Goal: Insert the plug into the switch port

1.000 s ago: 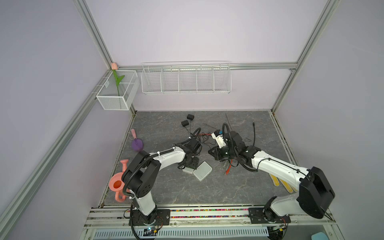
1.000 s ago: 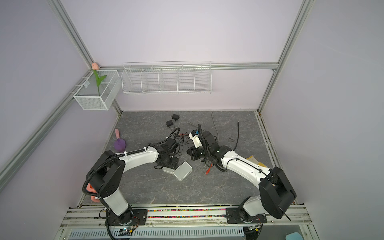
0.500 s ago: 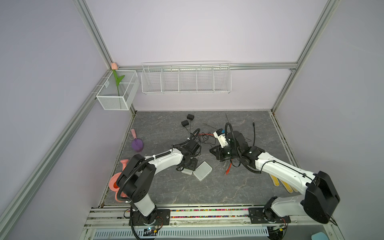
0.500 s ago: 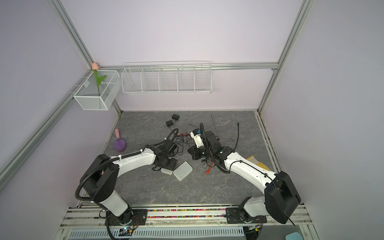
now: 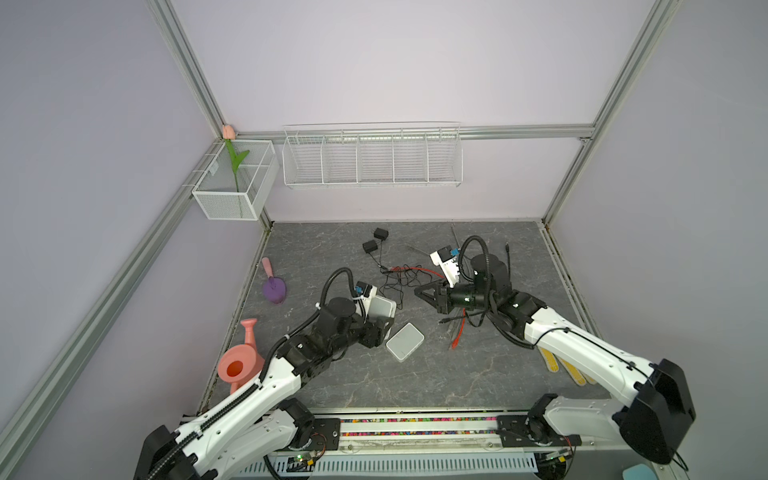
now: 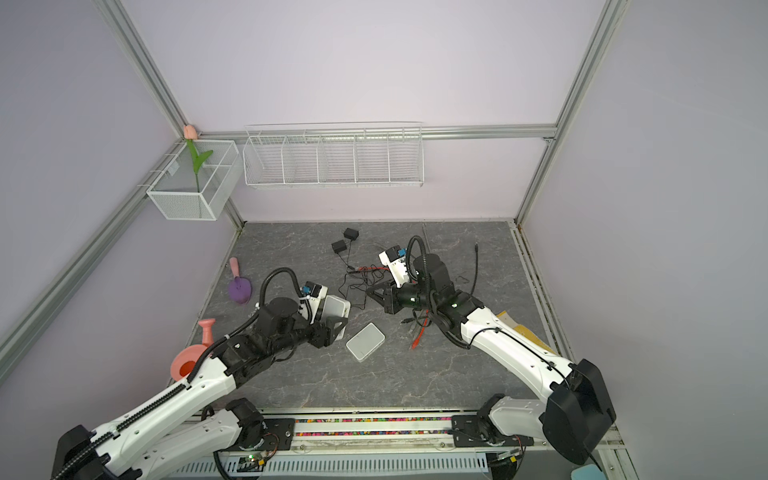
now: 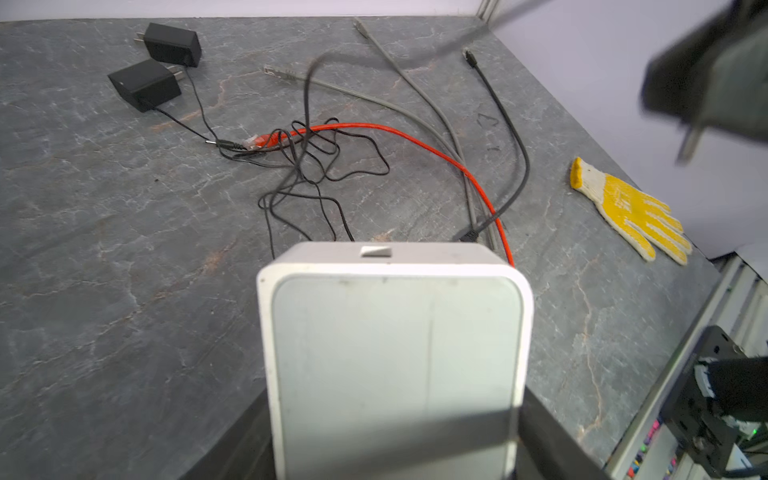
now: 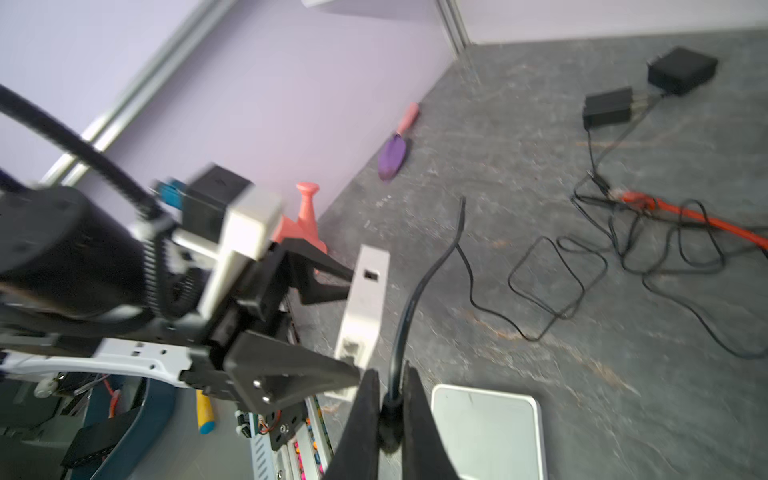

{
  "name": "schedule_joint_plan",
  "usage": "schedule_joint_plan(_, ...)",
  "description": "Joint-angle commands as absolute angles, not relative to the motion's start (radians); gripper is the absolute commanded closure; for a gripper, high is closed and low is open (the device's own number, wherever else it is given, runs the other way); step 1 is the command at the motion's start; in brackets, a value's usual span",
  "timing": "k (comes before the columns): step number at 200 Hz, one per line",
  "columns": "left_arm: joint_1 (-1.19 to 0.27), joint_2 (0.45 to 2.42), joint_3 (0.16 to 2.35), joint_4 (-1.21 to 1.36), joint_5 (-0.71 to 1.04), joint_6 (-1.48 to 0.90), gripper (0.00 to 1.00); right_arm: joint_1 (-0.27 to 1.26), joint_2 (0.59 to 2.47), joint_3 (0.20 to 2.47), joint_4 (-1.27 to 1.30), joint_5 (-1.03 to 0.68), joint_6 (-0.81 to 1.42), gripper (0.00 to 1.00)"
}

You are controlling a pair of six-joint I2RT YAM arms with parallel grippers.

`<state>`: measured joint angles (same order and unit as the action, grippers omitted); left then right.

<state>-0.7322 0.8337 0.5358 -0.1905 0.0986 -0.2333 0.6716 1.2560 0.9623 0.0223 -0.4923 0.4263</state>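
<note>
Top views both show a dark grey, stone-veined tabletop [image 5: 415, 386] boxed in by lilac walls [image 5: 374, 62] and aluminium posts [image 5: 189, 62]. High on the left wall hangs a white mesh basket [image 5: 226, 203] holding an artificial tulip [image 5: 227, 132]. A white wire rack [image 5: 372, 160] runs along the far wall. At the table's left edge lie a purple trowel [image 5: 274, 289] and, nearer, a salmon watering can [image 5: 241, 361].

My left gripper [image 5: 380, 322] stands wide around the switch [image 7: 395, 353], clamping two opposite sides and holding it on edge, left of centre. It clears the surface. It is a white box with rounded corners and a flat pale face. In the right wrist view its narrow edge shows dark socket openings.

A second white box [image 5: 405, 341] lies flat just right of it. Far of centre sit two black power adapters [image 5: 376, 240], their thin cords tangled with an orange cable [image 7: 415, 137].

My right gripper [image 8: 390, 370] is pinched tight on the black plug [image 8: 388, 428], right of centre. Its tips point left toward the switch but are apart from it. A yellow-dotted glove [image 7: 631, 212] lies by the right edge.
</note>
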Motion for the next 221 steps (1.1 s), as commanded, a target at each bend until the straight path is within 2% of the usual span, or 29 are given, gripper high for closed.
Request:
schedule_joint_plan(1,-0.736,0.693,0.419,0.116,0.198,-0.168,1.00,0.676,1.208,0.968,0.216,-0.599,0.486,0.93)
schedule_joint_plan(53,-0.753,0.550,0.210,0.453,0.343,-0.075,1.00,0.778,1.186,0.871,0.438,-0.584,0.466,0.94)
schedule_joint_plan(78,-0.769,0.551,0.209,0.486,0.371,-0.038,1.00,0.806,1.212,0.803,0.601,-0.601,0.477,0.94)
schedule_joint_plan(128,-0.783,0.551,0.166,0.535,0.402,-0.031,1.00,0.834,1.314,0.818,0.747,-0.666,0.520,0.94)
schedule_joint_plan(221,-0.798,0.517,0.169,0.500,0.382,-0.035,1.00,0.905,1.294,0.835,0.567,-0.585,0.358,0.93)
